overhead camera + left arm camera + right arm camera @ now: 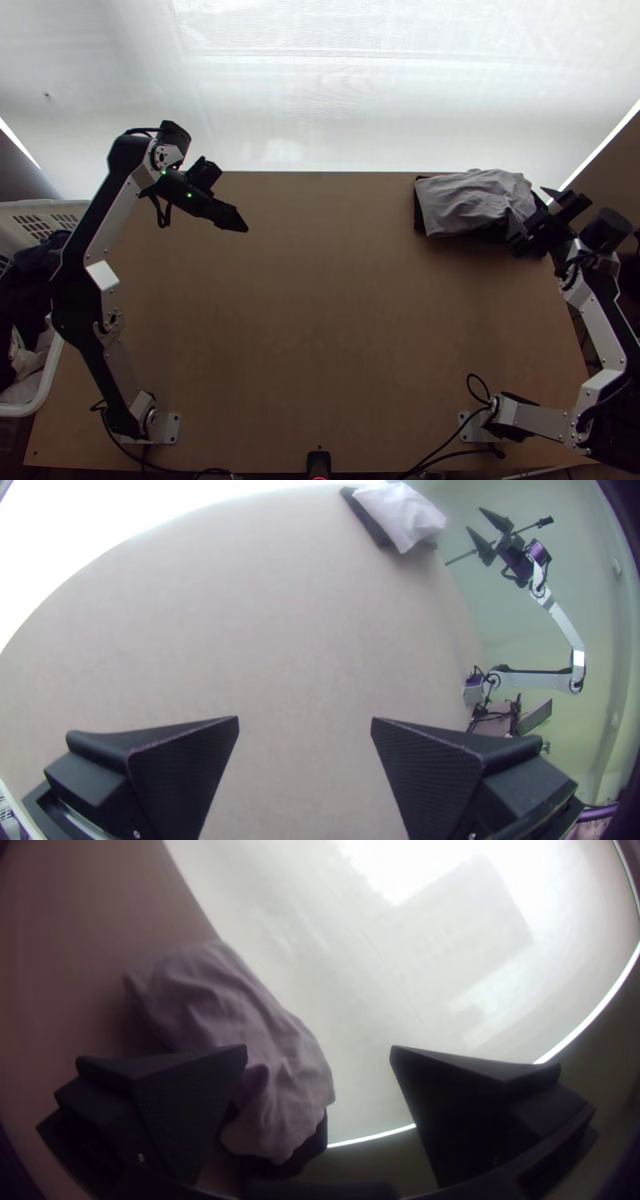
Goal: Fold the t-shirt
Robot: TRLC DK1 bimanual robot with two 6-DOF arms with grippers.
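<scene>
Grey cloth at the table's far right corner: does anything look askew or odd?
The grey cloth lies rumpled, and dark cloth beneath sticks out past its edge, so the pile looks uneven. No damage is visible.

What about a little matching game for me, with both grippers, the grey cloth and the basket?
1. left gripper
2. white basket
3. grey cloth
4. right gripper

A. on top of dark cloth
B. open, near the table's right edge
C. at the table's left edge, clothes inside
D. open, over bare tabletop

1-D, 2-C, 3-A, 4-B
</scene>
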